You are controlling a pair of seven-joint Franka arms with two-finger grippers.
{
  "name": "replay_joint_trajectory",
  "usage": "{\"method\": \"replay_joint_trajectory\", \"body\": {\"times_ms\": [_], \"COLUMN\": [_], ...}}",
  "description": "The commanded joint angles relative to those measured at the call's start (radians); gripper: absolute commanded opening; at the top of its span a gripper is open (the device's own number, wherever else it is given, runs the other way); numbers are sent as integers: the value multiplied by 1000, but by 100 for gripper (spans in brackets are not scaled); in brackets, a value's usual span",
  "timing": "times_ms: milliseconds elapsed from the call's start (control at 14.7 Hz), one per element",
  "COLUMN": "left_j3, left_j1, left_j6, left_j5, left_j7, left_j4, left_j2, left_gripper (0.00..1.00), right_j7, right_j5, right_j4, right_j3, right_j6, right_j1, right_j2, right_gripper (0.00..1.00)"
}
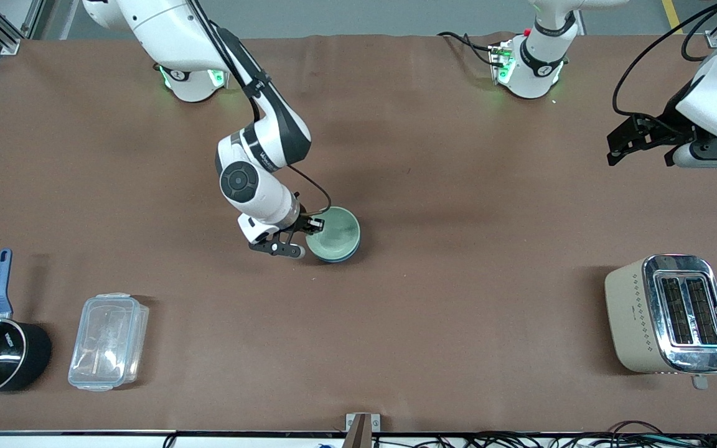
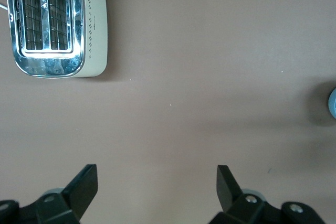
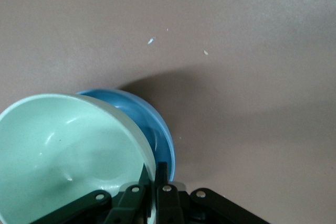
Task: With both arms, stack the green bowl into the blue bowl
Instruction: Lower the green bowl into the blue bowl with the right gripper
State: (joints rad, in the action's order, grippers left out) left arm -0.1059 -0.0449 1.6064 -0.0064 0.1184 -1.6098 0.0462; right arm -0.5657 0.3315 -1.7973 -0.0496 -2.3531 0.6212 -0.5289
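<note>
While the right arm folds steeply down from its base toward the middle of the table (image 1: 433, 155), its elbow bent and its wrist tipped low, the right pincer (image 1: 309, 231) sits at the rim of the green bowl (image 1: 333, 233). From the right wrist view the two black fingers (image 3: 161, 182) are drawn close together, pinching the green bowl's (image 3: 63, 156) thin wall, one finger inside the rim and one outside. That bowl rests tilted inside the blue bowl (image 1: 341, 256), its mouth facing up and leaning a little toward the pincer, and only a crescent of the blue bowl (image 3: 155, 129) shows past its edge. Both bowls are round, so neither has a long axis to call. They sit near the centre of the table.

Over at the left arm's end, the left arm waits, held up with its pincer (image 1: 638, 142) pointing straight down above the table. Its fingers (image 2: 84, 187) stand wide apart with nothing between them.

Any writing? A short printed word shows on the right arm's dark forearm band and another on the black saucepan (image 1: 4, 358), but neither can be read. The toaster (image 1: 670, 314) stands at the left arm's end, nearer the front camera, slots up. A clear plastic box (image 1: 108, 341) lies beside the saucepan.
</note>
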Motion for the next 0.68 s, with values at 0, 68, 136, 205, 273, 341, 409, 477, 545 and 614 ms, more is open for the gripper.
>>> {"method": "replay_joint_trajectory", "body": {"times_ms": [0, 68, 136, 205, 273, 341, 409, 477, 545, 614], "left_j3": [-5, -5, -5, -6, -8, -8, -9, -9, -9, -9], "left_j1": [11, 11, 10, 10, 10, 10, 8, 8, 8, 8], "left_j6": [-3, -3, -3, -3, -2, -2, -2, 0, 0, 3], "left_j5": [-12, -12, -12, -12, -12, -12, -12, -12, -12, -15], "left_j7": [-25, -23, -23, -23, -22, -22, -23, -23, -22, -22], "left_j4": [-15, -13, -15, -13, -13, -12, -12, -12, -12, -12], "left_j2": [21, 21, 21, 21, 21, 20, 18, 18, 17, 17], "left_gripper": [100, 100, 100, 100, 100, 100, 100, 100, 100, 100], "right_j7": [-6, -6, -6, -6, -6, -8, -8, -8, -8, -10], "right_j5": [17, 17, 17, 17, 17, 17, 17, 17, 17, 17], "right_j4": [-4, -5, -5, -5, -5, -5, -7, -25, -36, -37], "right_j3": [-7, -7, -7, -6, -7, -6, -6, -6, -6, -6], "right_j6": [-37, -44, -49, -49, -49, -43, -38, -35, -34, -28], "right_j1": [8, 8, 8, 8, 8, 8, 9, 15, 18, 15], "right_j2": [-13, -20, -22, -23, -23, -23, -22, -22, -19, -10], "right_gripper": [3, 4, 5, 5, 7, 14, 30, 63, 86, 93]}}
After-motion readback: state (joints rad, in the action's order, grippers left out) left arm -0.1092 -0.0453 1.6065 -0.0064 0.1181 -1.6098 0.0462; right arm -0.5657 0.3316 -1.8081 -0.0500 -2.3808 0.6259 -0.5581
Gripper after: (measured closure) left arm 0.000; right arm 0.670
